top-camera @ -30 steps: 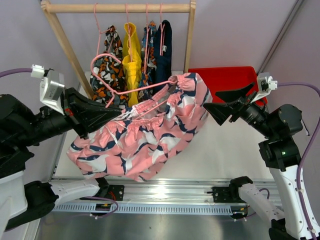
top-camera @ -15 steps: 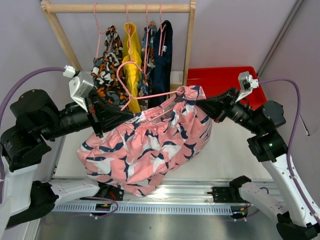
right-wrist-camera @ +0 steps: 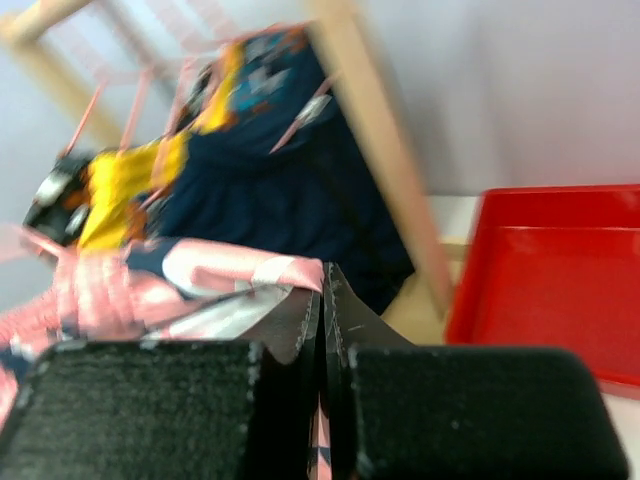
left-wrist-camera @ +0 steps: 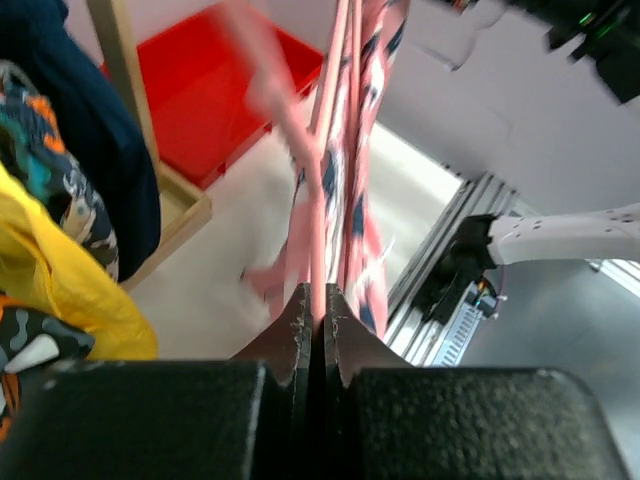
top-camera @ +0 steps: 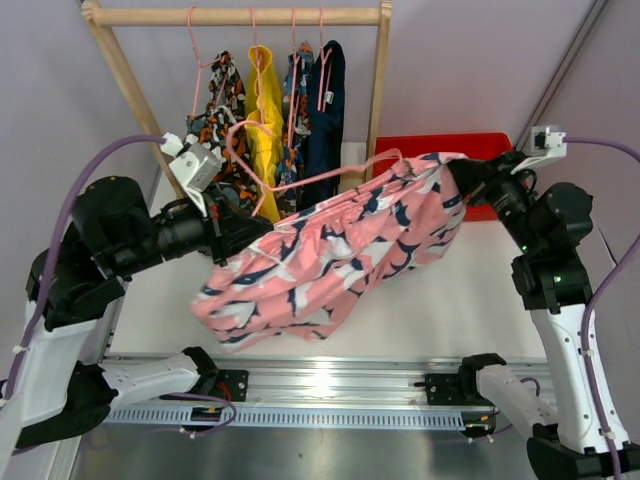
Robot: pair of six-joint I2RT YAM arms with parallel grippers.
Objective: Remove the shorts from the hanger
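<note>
The pink shorts (top-camera: 330, 255) with navy-white marks hang stretched in the air between my two grippers, still hooked over a pink wire hanger (top-camera: 320, 180). My left gripper (top-camera: 262, 222) is shut on the hanger's wire (left-wrist-camera: 318, 250), with the shorts (left-wrist-camera: 360, 150) just beyond the fingertips. At the garment's upper right corner my right gripper (top-camera: 450, 172) is shut on the pink fabric (right-wrist-camera: 200, 280). The cloth enters the shut jaws of the right gripper (right-wrist-camera: 322, 300) from the left.
A wooden rack (top-camera: 240, 15) at the back holds camouflage shorts (top-camera: 215, 110), yellow shorts (top-camera: 265, 110), blue-orange print shorts (top-camera: 297, 95) and navy shorts (top-camera: 325, 110) on pink hangers. A red tray (top-camera: 440, 145) lies right of the rack. An aluminium rail (top-camera: 330, 385) runs along the near edge.
My right gripper went from wide open to shut on the shorts' corner and pulled it up to the right. The left arm swung right with the hanger, and the shorts stretched out.
</note>
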